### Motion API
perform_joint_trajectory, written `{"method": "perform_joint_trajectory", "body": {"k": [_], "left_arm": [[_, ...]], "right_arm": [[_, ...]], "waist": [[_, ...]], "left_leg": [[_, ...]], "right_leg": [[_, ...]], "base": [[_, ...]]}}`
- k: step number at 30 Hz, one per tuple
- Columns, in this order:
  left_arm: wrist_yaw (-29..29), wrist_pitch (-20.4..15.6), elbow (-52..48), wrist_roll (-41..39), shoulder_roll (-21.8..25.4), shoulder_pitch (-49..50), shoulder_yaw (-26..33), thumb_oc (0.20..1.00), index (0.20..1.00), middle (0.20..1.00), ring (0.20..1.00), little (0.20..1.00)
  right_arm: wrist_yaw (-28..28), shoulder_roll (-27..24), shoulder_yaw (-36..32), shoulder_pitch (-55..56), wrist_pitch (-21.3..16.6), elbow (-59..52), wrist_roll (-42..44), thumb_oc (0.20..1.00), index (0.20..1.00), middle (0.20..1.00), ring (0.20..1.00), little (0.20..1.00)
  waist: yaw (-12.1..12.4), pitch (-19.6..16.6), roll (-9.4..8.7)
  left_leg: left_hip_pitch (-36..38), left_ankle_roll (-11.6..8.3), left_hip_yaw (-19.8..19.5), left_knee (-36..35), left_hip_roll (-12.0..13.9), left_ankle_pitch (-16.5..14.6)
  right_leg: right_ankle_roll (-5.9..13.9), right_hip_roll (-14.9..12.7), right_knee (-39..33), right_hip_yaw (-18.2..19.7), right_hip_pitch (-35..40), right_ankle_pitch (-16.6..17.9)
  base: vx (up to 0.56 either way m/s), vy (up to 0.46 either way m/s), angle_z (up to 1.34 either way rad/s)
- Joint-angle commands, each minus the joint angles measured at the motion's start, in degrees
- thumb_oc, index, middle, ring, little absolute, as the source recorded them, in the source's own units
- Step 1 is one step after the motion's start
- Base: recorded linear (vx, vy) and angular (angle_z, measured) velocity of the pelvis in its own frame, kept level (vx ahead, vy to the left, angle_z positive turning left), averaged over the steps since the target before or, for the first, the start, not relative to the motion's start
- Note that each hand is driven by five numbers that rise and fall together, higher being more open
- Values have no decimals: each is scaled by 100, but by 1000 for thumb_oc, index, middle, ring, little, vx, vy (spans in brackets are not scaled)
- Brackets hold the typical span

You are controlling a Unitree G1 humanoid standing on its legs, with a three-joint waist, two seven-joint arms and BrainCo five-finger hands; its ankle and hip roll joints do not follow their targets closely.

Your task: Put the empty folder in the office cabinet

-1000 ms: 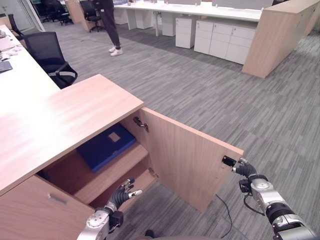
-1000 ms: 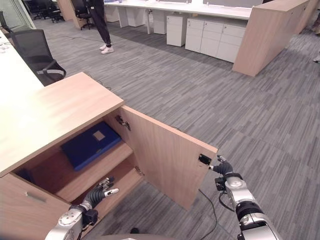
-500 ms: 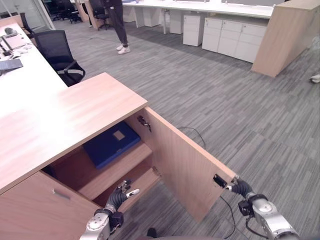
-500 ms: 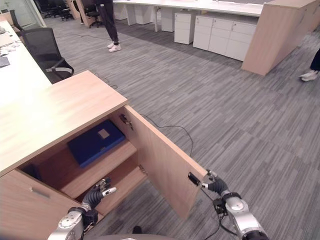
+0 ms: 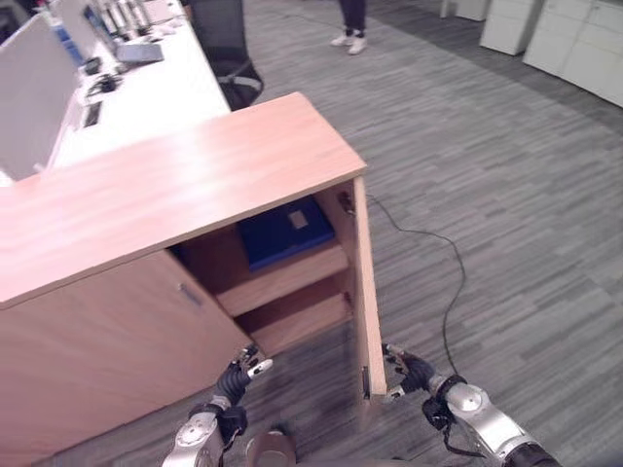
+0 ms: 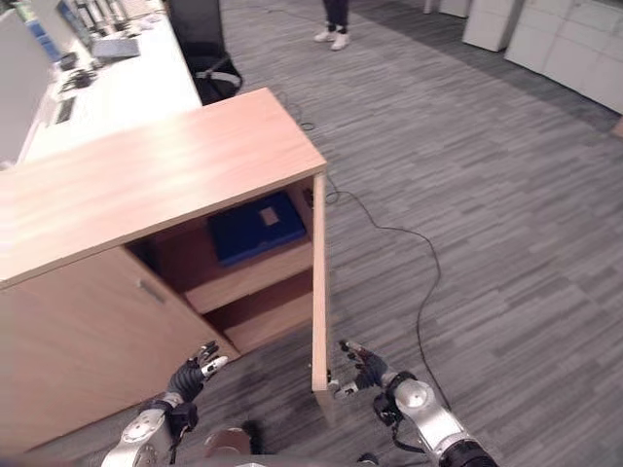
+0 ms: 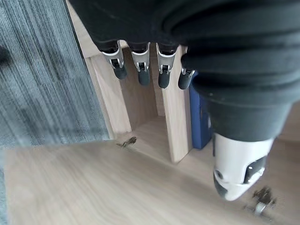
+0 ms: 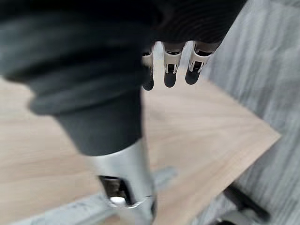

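1. The blue folder [image 5: 285,231] lies flat on the upper shelf inside the office cabinet [image 5: 195,180], so the placing looks done.
2. The cabinet door [image 5: 365,292] stands ajar; closing it is what seems left.
3. The right robot hand [image 5: 409,371], fingers relaxed and gripping nothing, rests against the door's outer edge.
4. The left robot hand [image 5: 238,375] hangs open and empty before the cabinet.
5. Grey striped carpet [image 5: 506,195] surrounds the cabinet; behind it a white tabletop [image 5: 146,88], an office chair [image 5: 222,39], a person's shoes [image 5: 348,41].

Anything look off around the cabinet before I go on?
Nothing looks damaged or spilled. The blue folder lies flat on the cabinet's upper shelf. The door stands wide open, with the right hand at its outer edge. A black cable trails over the carpet nearby.
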Motion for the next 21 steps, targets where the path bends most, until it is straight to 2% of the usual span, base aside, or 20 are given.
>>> {"method": "perform_joint_trajectory", "body": {"k": [1,4,6,8,9,10,11,12,13,14,15,17,19,21], "left_arm": [[-33,-151,-218,5,571,-272,-14,1000,1000,1000,1000,1000],[-49,-82,-263,121,667,-276,-32,1000,1000,1000,1000,1000],[-93,-42,-261,225,736,-295,-44,1000,1000,1000,1000,1000],[-90,-18,-246,266,761,-247,2,1000,1000,1000,1000,1000],[-96,-14,-231,289,786,-235,21,1000,1000,1000,1000,1000],[-83,-18,-224,290,807,-230,25,1000,1000,1000,1000,1000],[-72,-28,-199,333,837,-221,8,1000,1000,1000,1000,1000],[-27,-56,-210,262,869,-238,-35,1000,1000,1000,1000,1000],[-27,-56,-209,261,870,-245,-36,1000,1000,1000,1000,1000],[-7,-75,-173,257,885,-284,-82,1000,1000,1000,1000,1000],[9,-115,-166,249,914,-289,-113,1000,1000,1000,1000,1000],[-29,-130,-176,170,939,-305,-170,1000,1000,1000,1000,1000],[-23,-123,-188,142,941,-304,-181,1000,1000,1000,1000,1000],[-34,-132,-211,95,959,-264,-243,1000,1000,1000,1000,1000]], "right_arm": [[-181,710,-520,-898,-254,-146,36,1000,1000,1000,1000,1000],[-221,876,-630,-807,-221,-118,42,1000,1000,1000,1000,1000],[-255,974,-732,-793,-220,-126,52,1000,1000,1000,1000,1000],[-271,1046,-790,-827,-194,-110,30,1000,1000,1000,1000,1000],[-302,1072,-824,-874,-196,-66,36,1000,1000,1000,1000,1000],[-377,1096,-911,-928,-198,-48,57,1000,1000,1000,1000,1000],[-468,1131,-1018,-934,-224,-51,112,1000,1000,1000,1000,1000],[-664,1144,-1192,-1071,-244,41,238,1000,1000,1000,1000,1000],[-665,1144,-1195,-1077,-246,45,239,1000,1000,1000,1000,1000],[-784,1145,-1251,-1201,-282,166,301,1000,1000,1000,1000,1000],[-918,1089,-1301,-1398,-296,315,321,1000,1000,1000,1000,1000],[-1210,974,-1567,-1698,-330,700,379,1000,1000,1000,1000,1000],[-1312,926,-1674,-1806,-336,857,449,1000,1000,1000,1000,1000],[-1584,761,-1917,-2193,-350,1529,662,1000,1000,1000,1000,1000]], "waist": [[270,92,-247],[391,62,-314],[499,57,-374],[528,87,-390],[534,121,-383],[535,158,-398],[511,161,-363],[456,164,-353],[457,145,-349],[451,153,-346],[430,186,-342],[477,143,-446],[499,76,-472],[612,-55,-529]], "left_leg": [[275,-241,-386,-331,8,-578],[247,-99,-564,-431,-178,-670],[243,70,-678,-490,-382,-792],[315,222,-748,-580,-535,-886],[379,306,-776,-635,-628,-918],[331,402,-757,-675,-715,-792],[349,429,-861,-737,-705,-778],[397,396,-1088,-898,-719,-709],[369,399,-1089,-905,-715,-686],[371,383,-1199,-922,-734,-673],[416,359,-1289,-943,-756,-685],[357,323,-1555,-890,-861,-728],[311,313,-1608,-894,-878,-693],[300,268,-1689,-930,-881,-656]], "right_leg": [[440,-377,100,1035,-155,-366],[532,-645,398,865,-110,-313],[646,-954,873,757,-188,-311],[754,-1231,1424,805,-361,-159],[903,-1399,1792,924,-512,36],[892,-1544,2053,1029,-711,292],[932,-1478,2186,1338,-857,247],[885,-1135,1961,2024,-1039,-16],[880,-1121,1918,2015,-1050,22],[809,-939,1588,2207,-1019,-153],[800,-833,1397,2392,-1133,-153],[834,-673,521,2519,-818,-78],[849,-652,374,2515,-723,-16],[853,-630,128,2428,-482,58]], "base": [[64,218,104],[22,218,86],[17,261,69],[35,231,59],[-34,193,51],[-50,174,34],[-53,130,37],[4,66,49],[27,40,73],[58,-11,71],[58,-33,50],[44,-67,41],[42,-51,70],[87,-69,55]]}}
